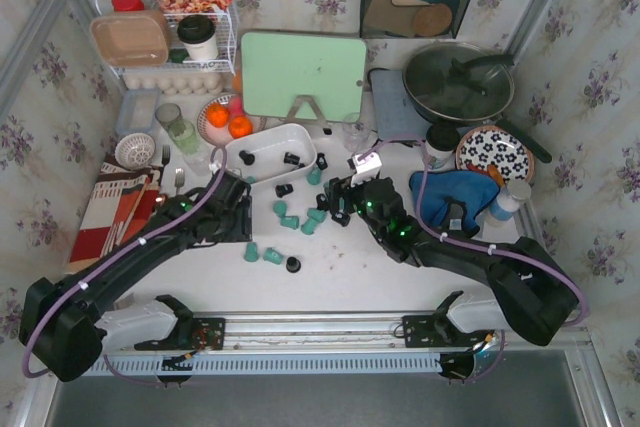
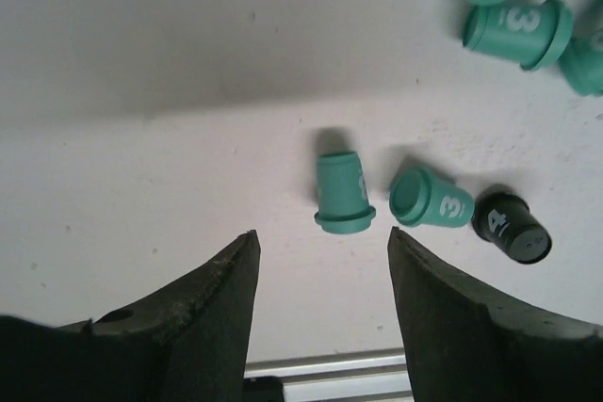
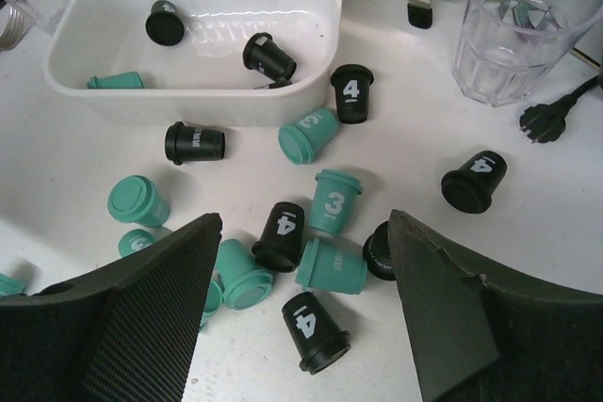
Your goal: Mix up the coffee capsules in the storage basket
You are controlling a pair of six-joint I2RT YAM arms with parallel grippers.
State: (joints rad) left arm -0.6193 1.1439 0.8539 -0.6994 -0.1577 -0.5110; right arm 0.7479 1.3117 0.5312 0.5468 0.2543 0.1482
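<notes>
A white tabletop (image 1: 340,277) is seen, with many kitchen things crowded along its far edge. A shallow white plastic tub with rounded corners, the storage basket (image 3: 188,105), is set near the middle of the tabletop, a little toward the far edge.

The black left fingers (image 2: 207,308) are held spread apart, and nothing is pinched between them. The black right fingers (image 3: 160,308) are spread wide too, and nothing is pinched there either.

Small cup-shaped coffee capsules (image 3: 334,204), some teal green and some black, are found in two places. Only a few are inside the basket: two black ones and one teal one can be made out. The rest are scattered on the tabletop beside the basket's near side. A small heap is seen under the right fingers. Two teal capsules and a black one are seen lying just ahead of the left fingers' gap.
</notes>
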